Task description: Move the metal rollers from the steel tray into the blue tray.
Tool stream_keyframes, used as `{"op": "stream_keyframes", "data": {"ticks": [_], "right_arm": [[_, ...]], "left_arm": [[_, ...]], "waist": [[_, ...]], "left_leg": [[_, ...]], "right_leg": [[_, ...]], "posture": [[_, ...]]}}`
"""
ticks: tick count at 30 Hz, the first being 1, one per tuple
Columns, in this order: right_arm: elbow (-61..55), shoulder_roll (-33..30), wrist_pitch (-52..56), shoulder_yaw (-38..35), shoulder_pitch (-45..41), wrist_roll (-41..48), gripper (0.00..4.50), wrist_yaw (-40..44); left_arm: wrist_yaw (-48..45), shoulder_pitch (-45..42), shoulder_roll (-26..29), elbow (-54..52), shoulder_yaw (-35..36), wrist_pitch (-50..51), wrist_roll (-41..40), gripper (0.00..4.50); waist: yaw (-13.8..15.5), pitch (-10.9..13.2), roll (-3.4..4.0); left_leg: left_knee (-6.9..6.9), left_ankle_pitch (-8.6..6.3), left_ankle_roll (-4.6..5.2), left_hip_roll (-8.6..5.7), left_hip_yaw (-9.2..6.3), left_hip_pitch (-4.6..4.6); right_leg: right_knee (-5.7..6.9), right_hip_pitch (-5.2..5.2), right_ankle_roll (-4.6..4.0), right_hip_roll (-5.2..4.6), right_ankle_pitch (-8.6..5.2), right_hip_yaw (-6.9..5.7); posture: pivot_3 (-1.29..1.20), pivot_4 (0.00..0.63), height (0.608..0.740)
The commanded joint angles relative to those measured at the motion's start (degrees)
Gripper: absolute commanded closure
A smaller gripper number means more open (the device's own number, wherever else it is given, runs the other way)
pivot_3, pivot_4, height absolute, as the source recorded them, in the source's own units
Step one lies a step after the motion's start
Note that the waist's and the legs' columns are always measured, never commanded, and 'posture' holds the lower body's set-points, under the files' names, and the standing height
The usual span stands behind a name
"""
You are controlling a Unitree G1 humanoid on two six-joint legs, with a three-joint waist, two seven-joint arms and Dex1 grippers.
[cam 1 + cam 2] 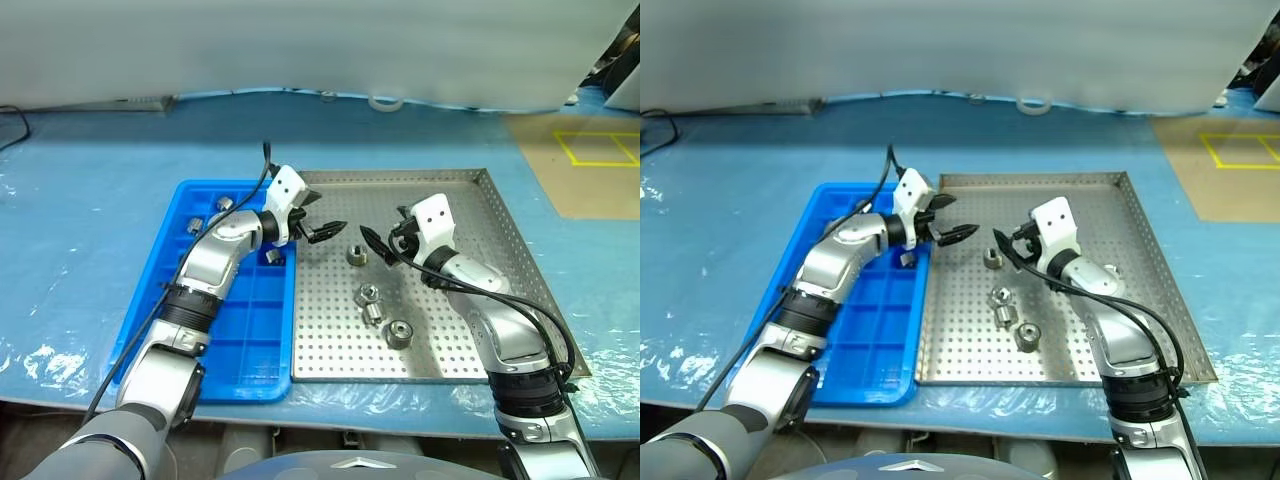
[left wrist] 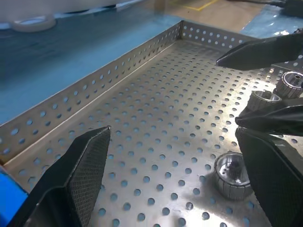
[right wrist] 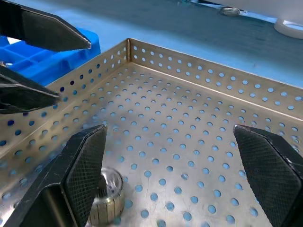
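Where blue film [image 1: 90, 230] covers table, both tools spread, empty; yellow floor marking [image 1: 600, 148] beyond.

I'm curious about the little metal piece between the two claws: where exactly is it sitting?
In the left eye view, that metal roller lies on the steel tray, below the gap between the open left gripper and right gripper.

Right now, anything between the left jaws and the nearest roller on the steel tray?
Nothing visible. The left gripper hangs open above the steel tray, and only bare perforated metal separates it from the nearest roller.
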Motion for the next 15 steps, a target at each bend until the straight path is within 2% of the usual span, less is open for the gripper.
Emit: {"op": "stream_keyframes", "data": {"ticks": [1,2,5,8,12,15], "right_arm": [[-2.2,-0.2,-0.8,-1.0,-1.0,0.9,0.0,1.0],[-2.3,-0.5,-0.9,-1.3,-1.1,1.4,0.0,1.6],[-2.7,-2.0,-1.2,-2.6,-1.4,2.9,0.0,4.1],[-3.0,-4.8,-0.9,-4.4,-1.6,5.2,0.0,7.8],[-4.5,-10.8,4.0,-11.6,-2.3,15.0,0.0,15.8],[-5.7,-20.2,9.7,-17.4,0.0,22.6,0.0,24.6]], "left_arm": [[-3.0,0.1,0.8,-4.5,0.5,0.6,-2.9,0.02],[-3.9,0.3,1.0,-5.2,0.9,1.1,-3.9,0.02],[-6.6,0.7,2.2,-7.5,2.4,3.5,-7.7,0.02],[-9.3,1.3,4.7,-9.4,3.4,5.7,-10.6,0.02],[-14.1,2.8,10.8,-10.9,3.3,3.5,-10.5,0.02],[-20.5,4.8,17.3,-15.1,5.5,7.1,-15.6,0.02]], "waist": [[0.6,0.1,-0.03],[0.6,0.1,-0.01],[0.5,0.2,0.1],[0.6,0.2,0.1],[0.7,0.2,0.12],[0.8,0.2,0.18]], "left_leg": [[-0.64,0.64,-0.28,0.12,0.17,0.42],[-0.99,0.9,-0.61,0.27,0.17,0.67],[-1.54,0.95,-0.51,0.67,0.46,1.02],[-1.61,0.75,0.22,0.67,0.98,1.08],[-1.61,0.61,0.78,0.68,1.15,0.9],[-1.61,0.49,0.98,0.67,1.17,0.77]], "right_leg": [[-0.4,0.26,-0.03,0.09,0.24,-0.01],[-0.93,0.49,-0.03,0.14,0.45,-0.17],[-2.48,1.38,-0.98,0.13,1.29,-0.5],[-2.85,1.53,-1.1,-0.13,1.43,-0.48],[-3.38,1.6,-0.97,-0.17,1.5,-0.46],[-3.63,1.59,-0.84,-0.2,1.58,-0.47]], "posture": [[-0.28,0.15,0.74],[-0.28,0.15,0.74],[-0.28,0.15,0.74],[-0.28,0.15,0.74],[-0.28,0.15,0.74],[-0.28,0.15,0.74]]}}
